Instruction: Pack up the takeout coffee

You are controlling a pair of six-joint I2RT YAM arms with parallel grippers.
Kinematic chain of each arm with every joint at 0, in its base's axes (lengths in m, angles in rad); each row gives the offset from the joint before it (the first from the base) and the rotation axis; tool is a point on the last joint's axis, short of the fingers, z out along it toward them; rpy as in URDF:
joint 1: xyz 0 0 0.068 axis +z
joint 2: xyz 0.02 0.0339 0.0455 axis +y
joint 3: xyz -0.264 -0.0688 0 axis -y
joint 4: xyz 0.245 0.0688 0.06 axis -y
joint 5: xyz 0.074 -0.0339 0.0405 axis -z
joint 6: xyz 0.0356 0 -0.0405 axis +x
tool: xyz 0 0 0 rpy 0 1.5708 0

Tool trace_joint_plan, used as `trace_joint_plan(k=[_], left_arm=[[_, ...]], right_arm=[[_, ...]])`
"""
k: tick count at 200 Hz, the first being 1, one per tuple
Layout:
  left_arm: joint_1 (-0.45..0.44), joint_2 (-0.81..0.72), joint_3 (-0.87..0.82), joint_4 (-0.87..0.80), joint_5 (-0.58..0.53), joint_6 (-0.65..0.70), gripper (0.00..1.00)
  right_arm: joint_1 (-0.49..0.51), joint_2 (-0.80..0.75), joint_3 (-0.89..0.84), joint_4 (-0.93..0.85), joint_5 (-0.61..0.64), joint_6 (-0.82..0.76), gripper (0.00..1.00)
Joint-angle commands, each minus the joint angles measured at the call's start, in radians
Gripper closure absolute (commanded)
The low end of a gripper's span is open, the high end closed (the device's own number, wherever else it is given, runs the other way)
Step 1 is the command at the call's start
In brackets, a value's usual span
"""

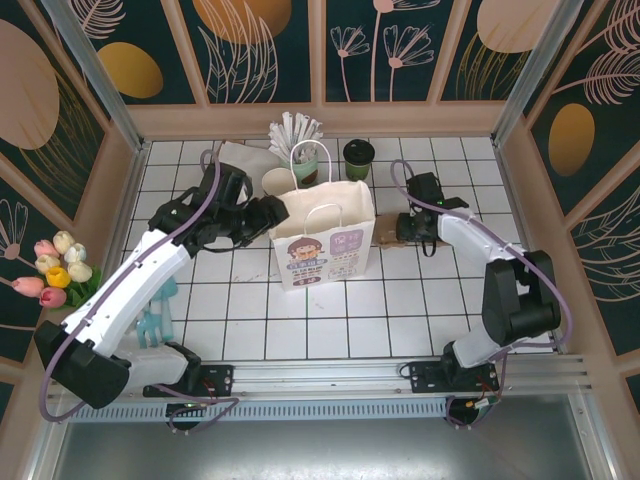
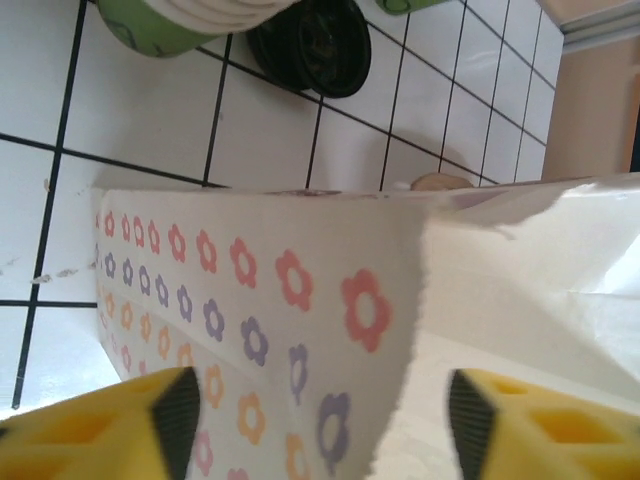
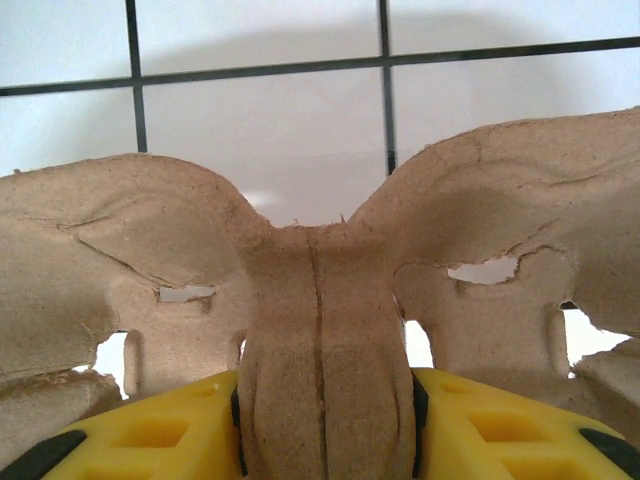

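Here, bag (image 1: 325, 240): white paper, upright in the middle of the tiled table (image 1: 250, 325), mouth open, handles up, printed face toward the arms.
Coffee (image 1: 358, 153): small dark green cup with a dark round top, upright on the tiles behind the bag's far right corner. It is outside the bag and well apart from both grippers.
Straw holder (image 1: 305, 158): pale mint, just left of the coffee and behind the bag, with white-wrapped straws fanning out of it.
Left gripper (image 1: 272, 214): at the bag's left side, near its upper edge. In the wrist view its yellow fingers (image 2: 120, 425) stand wide apart, and the bag's flower-printed side panel and its fold run between them. Whether either finger touches the paper I cannot tell.
Right gripper (image 1: 405, 228): to the right of the bag, low over the tiles, clamped on the carrier.
Carrier (image 3: 320, 300): brown pulp, just beside the bag's right side. Its central ridge is pinched between the two yellow fingers (image 3: 500, 430), and a torn-edged wing spreads to either side.
Tulips (image 1: 55, 270): pink, white and yellow, against the left wall, off the tiles.
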Motion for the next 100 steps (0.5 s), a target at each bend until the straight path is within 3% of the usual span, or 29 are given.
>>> trace_joint_plan(k=[1, 19, 40, 76, 100], left_arm=[[-0.004, 0.004, 0.088, -0.066, -0.040, 0.107, 0.14], [-0.004, 0.011, 0.135, -0.075, -0.035, 0.194, 0.02], [-0.002, 0.023, 0.189, -0.054, -0.044, 0.299, 0.01], [0.000, 0.086, 0.310, 0.020, -0.148, 0.425, 0.02], [0.000, 0.086, 0.296, 0.148, -0.199, 0.479, 0.02]], right_arm=[[-0.020, -0.072, -0.008, -0.040, 0.024, 0.021, 0.55], [-0.029, -0.105, 0.000, -0.059, 0.026, 0.024, 0.56], [-0.035, -0.142, 0.003, -0.070, 0.049, 0.033, 0.57], [-0.038, -0.218, 0.003, -0.078, 0.074, 0.054, 0.57], [-0.037, -0.285, -0.003, -0.066, 0.067, 0.063, 0.57]])
